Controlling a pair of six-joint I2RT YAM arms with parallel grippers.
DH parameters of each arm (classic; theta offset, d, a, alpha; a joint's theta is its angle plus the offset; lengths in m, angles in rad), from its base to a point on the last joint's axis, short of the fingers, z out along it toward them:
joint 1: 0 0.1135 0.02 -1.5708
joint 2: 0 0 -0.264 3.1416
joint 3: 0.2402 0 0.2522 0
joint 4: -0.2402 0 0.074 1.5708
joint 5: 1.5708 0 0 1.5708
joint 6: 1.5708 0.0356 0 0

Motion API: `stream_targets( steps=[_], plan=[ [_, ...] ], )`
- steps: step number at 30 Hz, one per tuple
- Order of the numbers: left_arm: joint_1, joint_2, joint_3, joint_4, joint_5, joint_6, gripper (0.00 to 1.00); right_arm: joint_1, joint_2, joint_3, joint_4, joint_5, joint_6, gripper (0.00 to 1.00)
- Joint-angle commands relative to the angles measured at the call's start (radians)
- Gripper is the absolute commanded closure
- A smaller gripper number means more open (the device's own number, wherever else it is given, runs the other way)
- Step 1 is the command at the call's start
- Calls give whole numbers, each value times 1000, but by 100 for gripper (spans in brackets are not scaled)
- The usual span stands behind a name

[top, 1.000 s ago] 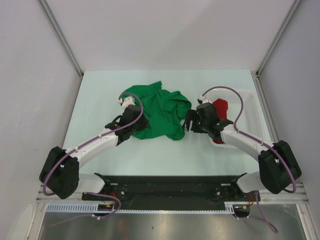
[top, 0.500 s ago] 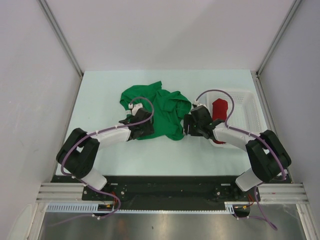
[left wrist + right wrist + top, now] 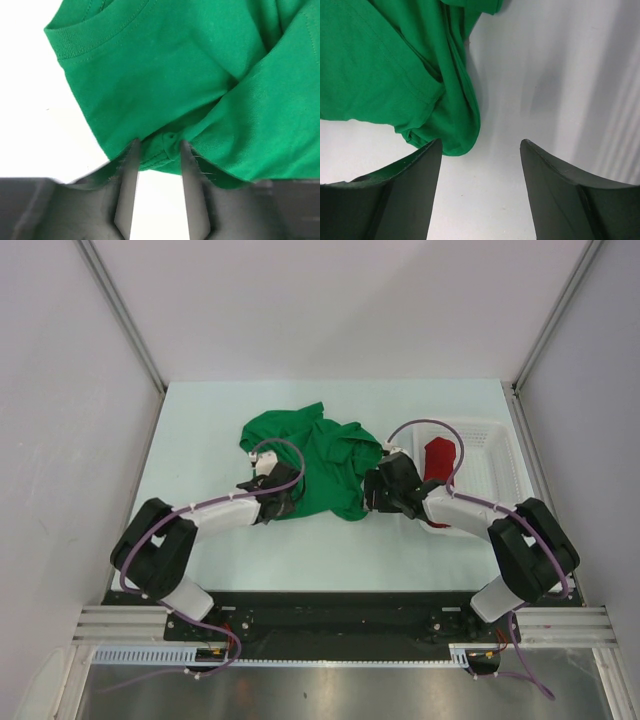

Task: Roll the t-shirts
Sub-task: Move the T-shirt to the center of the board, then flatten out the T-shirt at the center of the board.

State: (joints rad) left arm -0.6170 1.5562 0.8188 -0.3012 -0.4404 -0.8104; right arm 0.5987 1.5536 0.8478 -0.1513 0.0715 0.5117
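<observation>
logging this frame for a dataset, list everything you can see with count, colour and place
green t-shirt: one, bright green, crumpled mid-table between the two pincers
red t-shirt: one, red, compact roll, inside the basket
basket: one, white mesh, right side of the table
table: one, pale, under everything
left arm, right arm: two, white and black with purple cables, reaching in from the near edge
left pincer: one, dark, jaws apart around the green shirt's near hem
right pincer: one, dark, jaws wide at the shirt's right edge
</observation>
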Motion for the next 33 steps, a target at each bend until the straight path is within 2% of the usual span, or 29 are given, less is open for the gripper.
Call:
stream_targets(
  steps=[1, 2, 5, 7, 11, 12, 14, 16, 18, 20, 22, 25, 26, 29, 33],
  plan=[
    [-1, 7, -13, 13, -14, 8, 68, 7, 13, 43, 30, 20, -6, 31],
    [-1, 4, -9, 4, -24, 7, 79, 7, 17, 45, 33, 21, -7, 31],
    [51, -25, -9, -47, -73, -15, 100, 9, 23, 54, 27, 17, -9, 32],
    [164, -60, -32, -68, -64, -48, 100, 9, 22, 65, 16, 19, -12, 32],
    [370, -241, -102, -53, -58, -96, 100, 7, 2, 85, 10, 36, -16, 32],
    [461, -270, -128, -33, -32, -96, 100, 4, 0, 89, 12, 40, -16, 33],
    [534, -303, -139, 22, 70, -79, 100, -2, 6, 109, 10, 37, -16, 33],
    [557, -305, -116, 45, 126, -26, 100, -5, 28, 137, 25, 36, -13, 33],
    [557, -309, -112, 74, 167, 2, 96, -5, 55, 164, 35, 34, -12, 33],
    [556, -326, -116, 92, 206, 23, 74, -8, 92, 207, 36, 66, -15, 33],
    [547, -367, -121, 83, 206, 66, 57, -25, 115, 229, 45, 71, -18, 33],
    [456, -432, -107, 28, 116, 126, 45, -51, 169, 273, 27, 80, -28, 34],
    [398, -442, -101, 5, 95, 137, 44, -54, 186, 281, 24, 115, -33, 34],
    [314, -437, -98, -15, 69, 160, 45, -68, 207, 283, 24, 136, -39, 34],
    [261, -348, -57, -15, 72, 169, 47, -82, 255, 290, 53, 137, -41, 35]
  ],
)
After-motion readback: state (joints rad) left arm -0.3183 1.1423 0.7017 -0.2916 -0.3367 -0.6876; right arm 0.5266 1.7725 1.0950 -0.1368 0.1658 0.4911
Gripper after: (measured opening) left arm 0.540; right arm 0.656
